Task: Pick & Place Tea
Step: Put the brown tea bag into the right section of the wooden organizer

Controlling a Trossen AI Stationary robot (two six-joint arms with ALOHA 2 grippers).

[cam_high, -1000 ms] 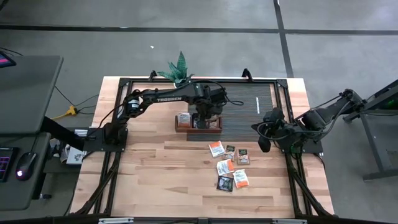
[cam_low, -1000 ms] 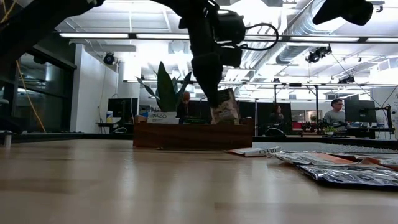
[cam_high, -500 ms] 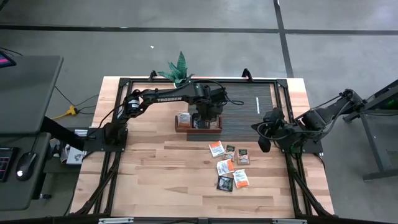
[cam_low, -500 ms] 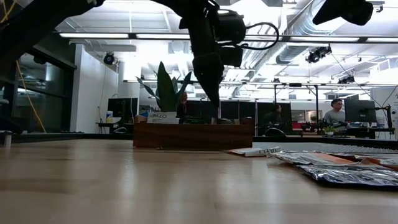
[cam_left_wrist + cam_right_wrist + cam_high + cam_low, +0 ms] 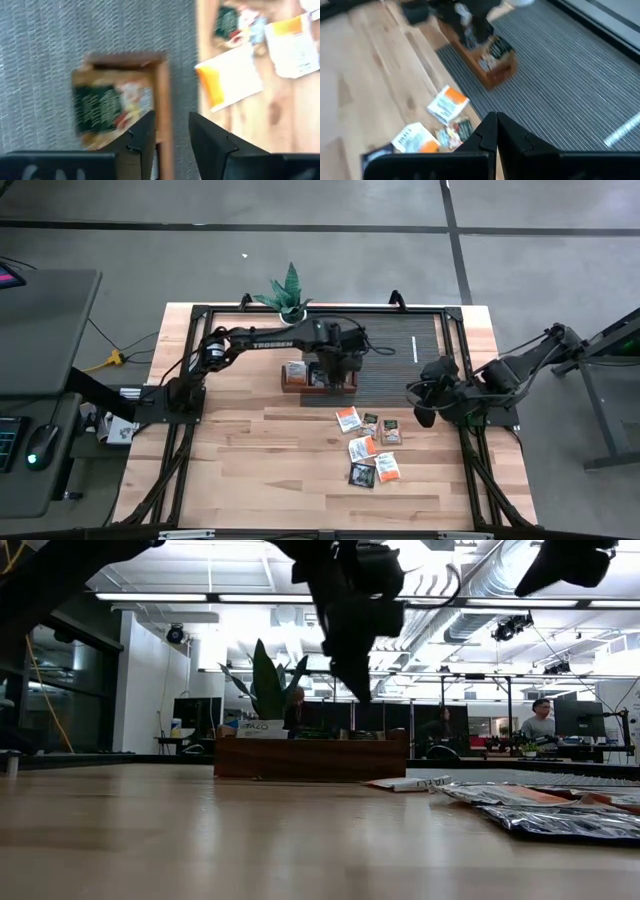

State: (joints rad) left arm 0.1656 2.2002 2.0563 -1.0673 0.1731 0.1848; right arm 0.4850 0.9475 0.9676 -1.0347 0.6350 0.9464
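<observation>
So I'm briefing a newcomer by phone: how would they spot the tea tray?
Start at the ribbed dark mat on the table's far half. At its left end, below the potted plant and under the left gripper, sits the tray. It is the only brown wooden box, and its sachets are inside it, unlike the loose ones scattered on bare wood nearer the front.

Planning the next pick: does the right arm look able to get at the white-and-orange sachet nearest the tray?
Probably yes. The right gripper, shut, waits beside the loose sachets, and the white-and-orange sachet lies flat on bare wood with nothing over it. The left gripper, open, is above the tray, apart from that path.
</observation>
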